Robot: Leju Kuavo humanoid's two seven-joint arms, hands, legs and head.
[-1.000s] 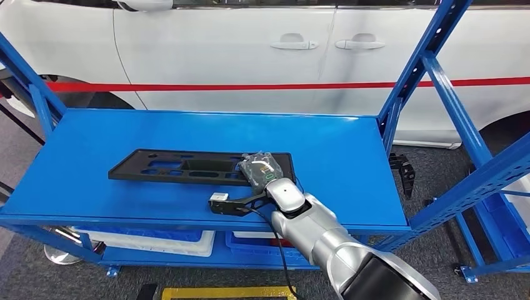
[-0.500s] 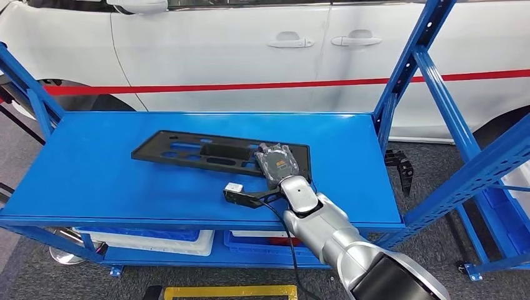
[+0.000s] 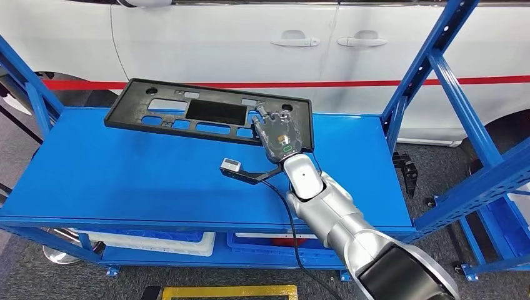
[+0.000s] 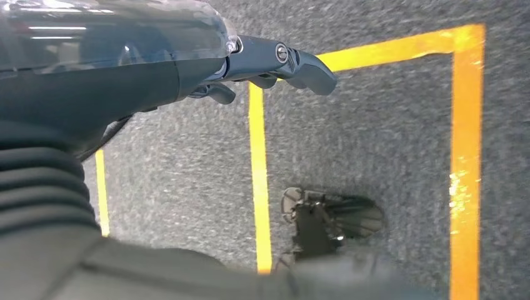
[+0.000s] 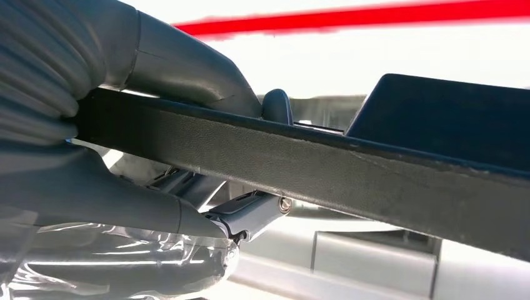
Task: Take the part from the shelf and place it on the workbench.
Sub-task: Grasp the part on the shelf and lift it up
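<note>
The right hand grips the black part, now lifted clear of the shelf; carrying to the workbench remains.

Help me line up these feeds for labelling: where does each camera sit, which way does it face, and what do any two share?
Head view: high on the body, facing forward and down at the blue shelf and white car; the right arm shows, its right hand gripping the black part.
Left wrist view: behind the hanging left hand, facing the grey floor with yellow lines.
Right wrist view: behind the right hand, along the part's edge.
Shared: head and right wrist views both show the held part and the car's red stripe.
</note>
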